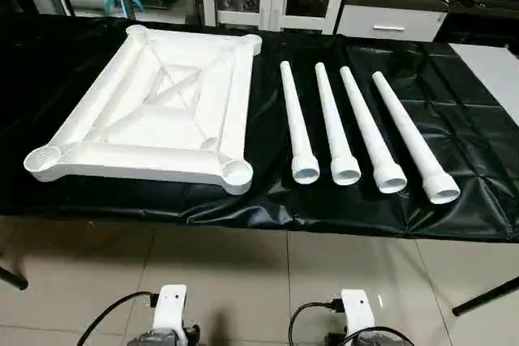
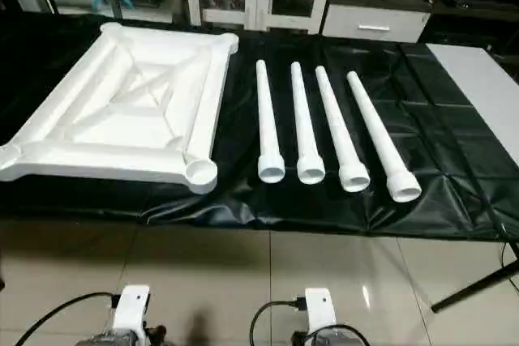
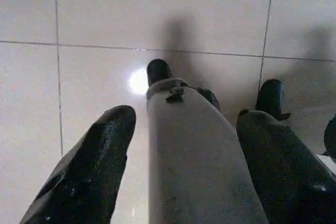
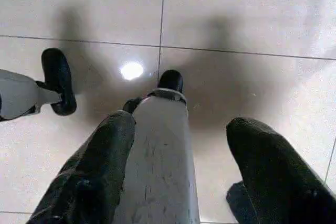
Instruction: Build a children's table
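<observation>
Head cameras show the white table top lying ribs-up on a black-draped table, with four white tube legs in a row just beside it, well apart from both grippers. Left wrist camera: the left gripper has its black fingers spread wide, empty, with the robot's grey leg and tiled floor seen between them. Right wrist camera: the right gripper likewise stands spread, holding nothing, above the same floor.
</observation>
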Motion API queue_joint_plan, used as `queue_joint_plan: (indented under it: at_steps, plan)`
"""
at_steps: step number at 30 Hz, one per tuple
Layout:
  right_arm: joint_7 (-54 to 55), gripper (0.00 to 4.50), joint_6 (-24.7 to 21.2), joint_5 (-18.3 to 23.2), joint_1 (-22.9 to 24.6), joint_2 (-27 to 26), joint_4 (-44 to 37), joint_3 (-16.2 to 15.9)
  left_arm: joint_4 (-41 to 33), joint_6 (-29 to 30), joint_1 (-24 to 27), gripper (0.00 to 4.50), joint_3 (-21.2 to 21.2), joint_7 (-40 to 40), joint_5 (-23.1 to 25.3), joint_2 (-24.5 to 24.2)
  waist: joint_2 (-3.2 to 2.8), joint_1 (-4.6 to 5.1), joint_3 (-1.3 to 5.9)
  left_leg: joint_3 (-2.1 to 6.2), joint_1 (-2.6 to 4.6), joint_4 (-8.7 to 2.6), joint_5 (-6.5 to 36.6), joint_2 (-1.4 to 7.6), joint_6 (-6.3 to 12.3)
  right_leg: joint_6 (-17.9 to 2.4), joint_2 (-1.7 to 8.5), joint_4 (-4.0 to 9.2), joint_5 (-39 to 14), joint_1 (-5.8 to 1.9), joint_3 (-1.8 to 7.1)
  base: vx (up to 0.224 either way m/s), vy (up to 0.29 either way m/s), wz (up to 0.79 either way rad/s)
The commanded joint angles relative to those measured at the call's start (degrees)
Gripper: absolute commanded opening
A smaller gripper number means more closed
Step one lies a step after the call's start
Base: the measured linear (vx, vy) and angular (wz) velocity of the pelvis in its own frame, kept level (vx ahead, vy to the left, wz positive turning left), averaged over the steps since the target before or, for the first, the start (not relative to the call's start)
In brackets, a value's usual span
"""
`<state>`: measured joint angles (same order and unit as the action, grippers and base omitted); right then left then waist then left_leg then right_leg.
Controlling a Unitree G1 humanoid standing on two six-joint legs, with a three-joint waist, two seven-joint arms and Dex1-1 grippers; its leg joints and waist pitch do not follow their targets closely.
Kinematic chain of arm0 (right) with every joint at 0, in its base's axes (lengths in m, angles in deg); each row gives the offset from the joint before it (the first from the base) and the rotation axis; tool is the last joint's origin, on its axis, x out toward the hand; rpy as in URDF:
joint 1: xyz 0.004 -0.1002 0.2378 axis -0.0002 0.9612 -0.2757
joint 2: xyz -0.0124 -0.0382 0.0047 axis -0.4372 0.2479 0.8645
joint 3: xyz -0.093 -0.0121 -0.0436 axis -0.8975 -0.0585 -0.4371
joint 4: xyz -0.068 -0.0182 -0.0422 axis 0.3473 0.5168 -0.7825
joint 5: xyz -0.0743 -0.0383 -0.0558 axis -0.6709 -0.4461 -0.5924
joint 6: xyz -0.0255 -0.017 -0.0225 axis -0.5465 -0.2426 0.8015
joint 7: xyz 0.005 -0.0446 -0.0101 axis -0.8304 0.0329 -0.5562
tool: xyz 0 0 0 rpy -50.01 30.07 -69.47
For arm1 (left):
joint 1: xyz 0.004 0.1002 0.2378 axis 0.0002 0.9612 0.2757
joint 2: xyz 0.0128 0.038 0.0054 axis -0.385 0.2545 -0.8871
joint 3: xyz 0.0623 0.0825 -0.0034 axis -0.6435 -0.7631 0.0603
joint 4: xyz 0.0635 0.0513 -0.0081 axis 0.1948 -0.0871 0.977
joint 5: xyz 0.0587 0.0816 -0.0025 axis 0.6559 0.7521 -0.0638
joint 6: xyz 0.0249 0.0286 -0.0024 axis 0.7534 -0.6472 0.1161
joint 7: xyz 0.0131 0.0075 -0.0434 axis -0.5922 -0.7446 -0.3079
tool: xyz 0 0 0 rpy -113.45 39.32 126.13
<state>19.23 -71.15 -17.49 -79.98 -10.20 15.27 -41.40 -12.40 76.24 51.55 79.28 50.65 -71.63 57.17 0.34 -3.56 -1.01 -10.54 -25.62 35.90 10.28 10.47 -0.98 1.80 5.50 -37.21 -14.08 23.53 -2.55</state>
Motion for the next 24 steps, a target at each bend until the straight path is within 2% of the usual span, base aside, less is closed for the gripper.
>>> queue_joint_plan:
  at_steps: [1,2,3,4,5,6,7,8,9,10,11,12,13,14,15,16,17,18,19,20,21,22,23,24]
  plan:
    - [0.5,3.20,0.6,-0.5,0.4,-0.4,0.5,0.8,0.7,0.7,1.0,3.55,-0.2,0.1,0.9,0.6,-0.18,-0.53,4.12,0.81,1.20,-1.16,-32.3,0.50,18.01,-21.6,1.45,1.60,53.4,0.09,-0.95,-0.106,0.006,0.01]
    - [0.5,3.20,0.7,-0.6,0.4,-0.5,0.5,0.9,0.6,0.7,1.0,3.55,-0.2,0.1,1.0,0.6,-0.54,-0.44,4.14,0.43,0.11,-1.69,-28.9,0.36,18.42,-22.7,1.42,2.27,47.9,1.14,-1.80,-0.156,0.008,0.01]
    - [0.5,3.20,0.8,-0.7,0.5,-0.4,0.5,1.0,0.6,0.6,1.0,3.55,-0.2,0.2,1.0,0.6,-0.68,-0.42,4.21,0.07,-0.51,-2.58,-19.5,0.60,17.96,-23.7,1.93,3.30,36.3,1.47,-2.43,-0.156,0.008,0.01]
    - [0.4,3.20,1.0,-0.8,0.7,-0.3,0.5,1.3,0.5,0.2,0.9,3.55,0.0,0.1,0.9,0.7,-0.53,-0.18,3.73,-0.08,-0.85,-2.99,-10.9,0.71,17.42,-23.7,2.75,4.77,27.1,1.59,-2.27,-0.206,0.011,0.00]
    - [0.2,3.20,1.2,-0.8,0.8,0.0,0.5,1.4,0.4,-0.1,0.8,3.55,0.1,-0.4,0.7,0.8,-0.75,0.24,1.68,0.07,2.83,-2.50,26.8,2.19,5.98,-18.9,4.88,9.00,-15.5,4.05,-2.44,-0.273,0.046,0.04]
    - [0.1,3.20,1.3,-0.8,0.8,0.1,0.5,1.5,0.3,-0.1,0.7,3.55,0.3,-0.9,0.5,0.9,-0.70,0.86,0.25,0.58,6.00,0.18,38.1,1.91,0.45,-13.3,5.90,11.91,-31.5,6.58,-3.50,-0.273,0.046,0.04]
    - [0.0,3.20,1.6,-0.9,0.9,0.2,0.5,1.5,0.2,-0.1,0.6,3.55,0.4,-1.9,0.3,1.1,-0.32,2.17,-0.62,1.57,8.78,2.53,43.9,1.26,-3.11,-6.2,6.17,15.09,-44.0,7.62,-6.32,-0.289,0.111,-0.17]
    - [-0.2,3.20,1.9,-1.2,0.9,0.4,0.5,1.3,0.0,-0.2,0.5,3.55,-0.1,-2.7,0.6,1.1,-0.77,5.04,-1.93,2.65,6.61,1.13,47.9,0.51,-6.74,3.3,2.45,16.50,-52.4,4.88,-15.56,-0.007,0.149,-0.53]
    - [-1.0,3.20,2.9,-1.7,1.0,1.1,0.5,0.9,-0.5,-1.0,0.5,3.55,-2.3,-5.1,2.3,1.1,-2.62,0.10,-2.97,-2.26,-11.86,-15.84,66.6,0.20,-14.07,-3.1,-1.93,-11.06,-26.6,-12.93,-11.50,-0.007,0.149,-0.53]
    - [-1.2,3.20,3.1,-1.8,1.0,1.2,0.4,0.8,-0.6,-1.3,0.5,3.55,-2.8,-5.5,2.8,1.1,-4.92,-0.96,-1.83,-7.71,-9.96,-17.78,68.4,-5.20,-22.83,-4.6,-5.24,-7.91,-22.3,-14.06,-14.69,0.038,0.160,-0.29]
    - [-2.4,3.20,4.5,-2.9,0.9,2.0,0.2,-0.2,-1.9,-3.6,1.0,3.55,-5.4,-7.1,5.0,0.7,-3.19,-5.00,1.13,-12.60,-11.29,-17.08,45.9,-4.02,-27.72,-4.4,-4.75,-8.28,-30.7,-17.64,-10.40,-0.119,-0.081,0.52]
    - [-3.3,3.20,6.0,-4.1,0.7,2.5,-0.1,-1.1,-3.6,-6.2,1.7,3.55,-7.0,-8.2,6.3,0.2,4.41,-0.43,3.77,-2.60,10.28,8.92,10.8,2.91,-17.54,-1.9,12.13,4.61,-60.7,3.43,-2.08,-0.119,-0.081,0.52]
    - [-4.0,3.20,7.8,-5.1,0.4,3.1,-0.5,-2.0,-6.0,-8.8,2.6,3.55,-8.0,-9.3,6.8,-0.3,3.22,-0.65,2.01,2.50,4.90,7.43,5.7,0.40,-7.90,-4.8,12.00,10.26,-53.2,-0.39,0.19,0.219,-0.334,0.47]
    - [-4.7,3.20,9.6,-6.0,0.1,3.6,-0.9,-2.9,-8.5,-11.5,3.5,3.55,-8.9,-10.3,7.2,-0.9,2.34,-3.58,0.77,5.73,-6.06,8.72,-2.3,-3.55,-2.30,-11.2,8.00,7.14,-17.7,-14.35,2.15,0.249,-0.067,0.01]
    - [-5.1,3.20,12.6,-6.5,-0.2,4.6,-2.6,-3.6,-14.6,-14.5,5.9,3.55,-8.7,-11.1,6.2,-1.5,0.98,-4.37,0.81,6.92,-2.77,4.87,2.6,-0.38,-1.53,-10.8,6.66,4.63,9.3,-12.51,1.40,0.249,-0.067,0.01]
    - [-5.3,3.20,13.5,-6.4,-0.3,5.0,-3.4,-3.6,-16.7,-15.4,6.8,3.55,-8.7,-11.1,6.0,-1.7,-0.12,-3.97,1.71,6.79,1.02,1.63,1.5,1.75,-0.31,-10.9,3.46,1.80,19.6,-10.40,-0.59,-0.070,0.152,0.35]
    - [-5.0,3.20,16.4,-6.0,1.4,7.2,-14.0,-3.5,-30.2,-19.4,12.0,3.55,-7.5,-11.2,3.6,-2.5,-2.48,-3.24,4.81,12.26,12.24,0.84,-21.5,8.39,11.52,-10.3,-0.15,-5.15,22.6,-3.37,-2.53,-0.132,0.087,0.45]
    - [-4.8,3.20,16.9,-5.9,2.6,8.0,-19.3,-3.4,-35.1,-21.2,13.9,3.55,-7.2,-11.1,3.1,-2.9,-3.70,-0.81,3.67,14.28,12.72,-0.13,-49.7,12.00,24.37,-5.6,2.79,-5.00,7.0,-0.81,0.40,-0.132,0.087,0.45]
    - [-5.7,3.20,16.6,-5.4,4.4,8.7,-25.4,-3.2,-39.6,-22.2,15.6,3.55,-6.9,-10.9,2.8,-3.2,-4.06,-2.00,2.72,13.83,10.50,-0.85,-55.7,10.05,26.40,-2.9,2.64,-4.26,5.6,-1.86,0.64,-0.150,0.082,-0.10]
    - [-7.9,3.20,15.7,-3.5,7.6,9.1,-35.9,-2.4,-45.8,-20.3,17.5,3.55,-6.5,-12.4,1.2,-3.4,-2.48,-2.97,0.19,8.74,4.38,-4.28,-38.5,6.07,23.11,-1.9,2.29,-0.93,6.5,-4.57,0.41,-0.170,0.071,-0.19]
    - [-7.9,3.20,15.7,-3.5,7.6,9.1,-35.9,-2.4,-45.8,-20.3,17.5,3.55,-6.5,-12.4,1.2,-3.4,-2.04,-4.10,0.21,6.71,4.12,-3.18,-23.2,4.07,18.71,-3.8,2.61,2.24,5.3,-5.19,0.84,-0.170,0.071,-0.19]
    - [-9.3,3.20,14.0,-2.4,12.0,9.6,-49.5,-1.9,-54.2,-17.6,20.3,3.55,-6.4,-13.6,0.0,-4.0,-1.23,-4.39,-0.24,4.26,5.08,-3.20,2.3,2.67,8.38,-7.5,5.23,5.59,-4.2,-5.15,2.22,-0.151,0.032,0.04]
    - [-9.7,3.20,13.0,-1.7,13.8,9.7,-55.6,-1.7,-58.2,-16.5,21.7,3.55,-6.4,-14.2,-0.6,-4.2,-1.02,-5.28,-0.14,3.25,5.27,-5.33,13.8,3.23,1.42,-6.7,4.80,6.69,-12.6,-6.51,2.18,-0.081,0.005,0.05]
    - [-10.0,3.20,11.8,-1.1,15.3,9.8,-60.8,-1.5,-61.8,-15.4,22.9,3.55,-6.4,-15.0,-1.4,-4.3,-0.89,-4.80,-0.28,2.65,5.82,-6.84,16.5,3.34,-0.66,-5.7,3.45,6.86,-13.9,-6.36,1.87,-0.081,0.005,0.05]
